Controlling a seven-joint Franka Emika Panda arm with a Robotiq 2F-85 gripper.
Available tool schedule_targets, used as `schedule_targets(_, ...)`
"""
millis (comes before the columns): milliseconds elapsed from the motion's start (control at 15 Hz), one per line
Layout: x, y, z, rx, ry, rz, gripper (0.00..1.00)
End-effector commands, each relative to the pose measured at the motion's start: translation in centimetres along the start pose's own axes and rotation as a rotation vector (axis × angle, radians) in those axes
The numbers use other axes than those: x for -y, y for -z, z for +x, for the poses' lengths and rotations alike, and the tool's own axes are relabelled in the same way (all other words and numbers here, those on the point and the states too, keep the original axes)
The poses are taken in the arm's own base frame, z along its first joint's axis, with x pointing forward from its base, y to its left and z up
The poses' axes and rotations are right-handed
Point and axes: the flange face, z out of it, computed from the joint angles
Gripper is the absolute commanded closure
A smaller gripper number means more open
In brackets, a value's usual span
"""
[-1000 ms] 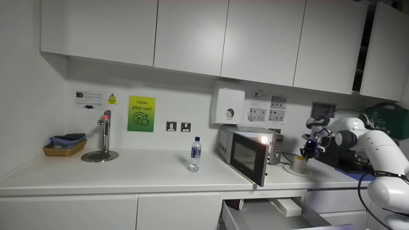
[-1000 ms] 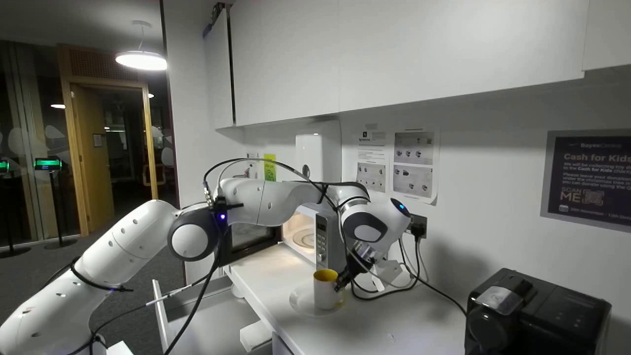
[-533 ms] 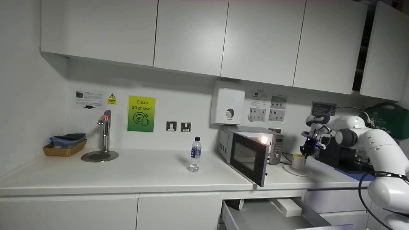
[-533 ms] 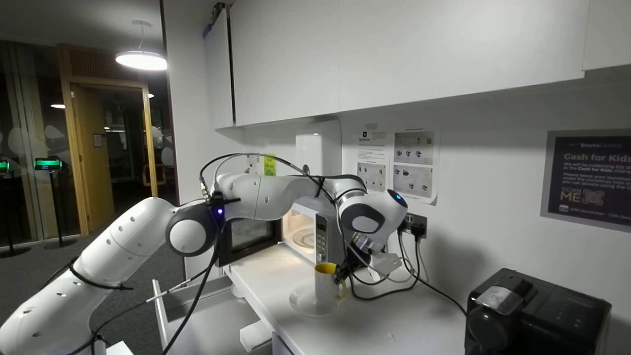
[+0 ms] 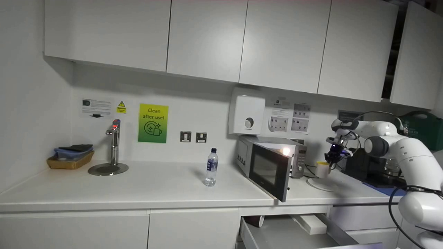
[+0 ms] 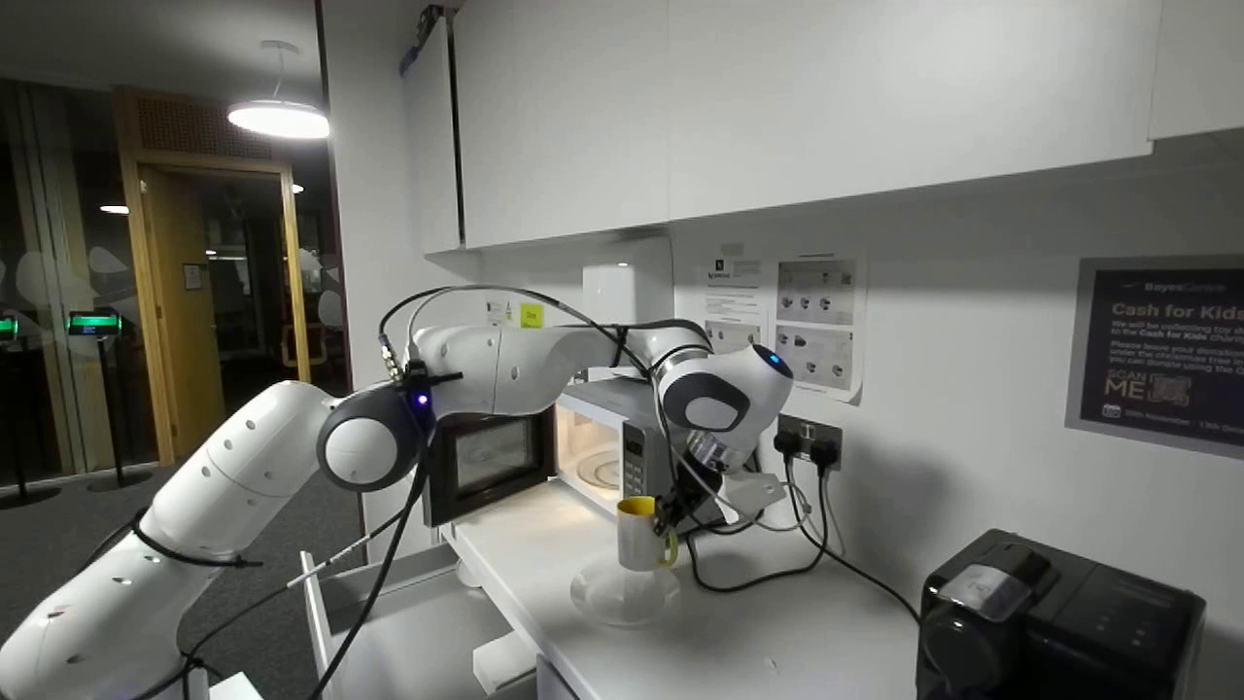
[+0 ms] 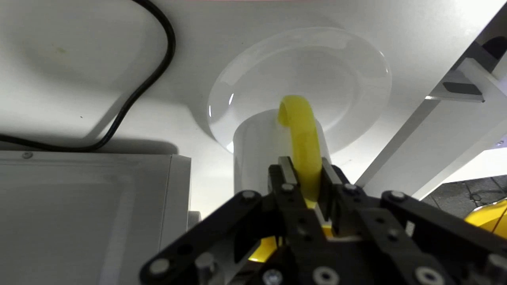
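You're pinching 1 mug (image 6: 637,542) by its yellow handle (image 7: 301,126) w/ gripper (image 7: 306,172), 2 fingers (image 7: 288,172) touching. Mug's hanging just above 1 white plate (image 7: 366,79), nr 1 MW (image 5: 299,160) w/ door (image 5: 268,169) standing open. 1 btl (image 5: 211,170) is standing farther along ctr (image 5: 155,185).

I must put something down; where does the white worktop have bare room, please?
Bare: the white worktop between the shiny metal tap and the clear plastic bottle; a narrower patch between the bottle and the grey microwave's open door. Crowded: beside its control panel, with black cables and the black gripper holding a yellow-handled white mug above a round white plate.
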Motion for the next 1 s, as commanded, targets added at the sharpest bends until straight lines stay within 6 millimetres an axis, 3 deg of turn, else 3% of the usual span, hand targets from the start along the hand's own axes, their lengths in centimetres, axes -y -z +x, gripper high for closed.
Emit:
schedule_targets(0,1.9,2.1,2.5,-0.028,-0.024,0.012,0.96)
schedule_targets(467,3.5,3.6,5.1,-0.013,-0.094,-0.021,0.96)
schedule_targets(933,5.4,3.5,7.4,0.021,-0.209,-0.132,0.96)
